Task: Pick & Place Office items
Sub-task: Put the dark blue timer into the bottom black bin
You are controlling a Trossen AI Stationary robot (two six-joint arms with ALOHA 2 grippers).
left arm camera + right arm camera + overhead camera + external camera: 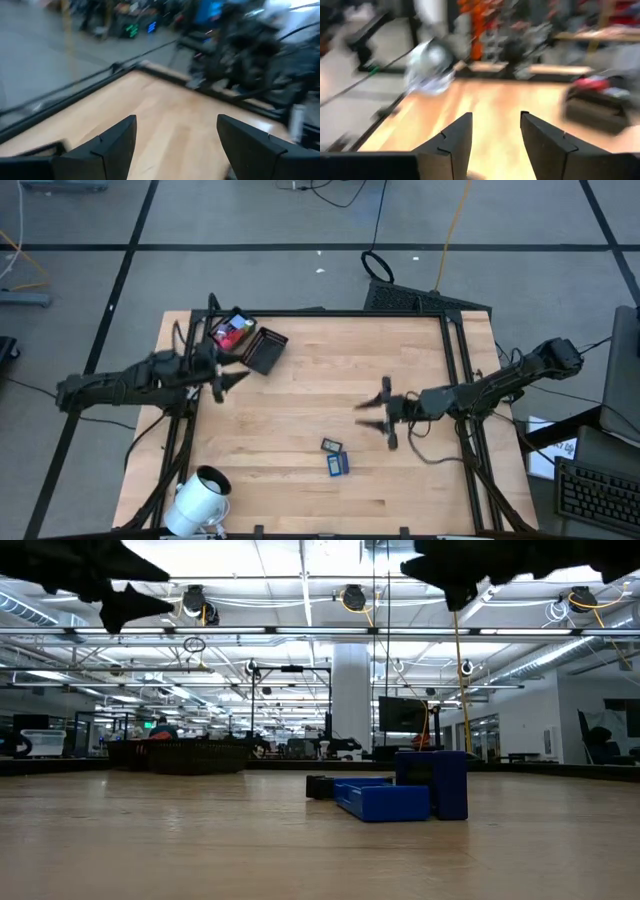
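No writing was readable anywhere. Two flat blue items (336,458) lay on the wood table (300,500), near its front middle; red ones sat in the black tray (262,350). Left gripper (228,370) hung beside the tray, fingers wide, empty. Right gripper (372,413) hovered mid-table, fingers parted, empty. White cylinder (203,496) at the front-left.

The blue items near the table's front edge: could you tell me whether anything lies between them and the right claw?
Nothing visible does: only bare table separates the right claw from the blue items.
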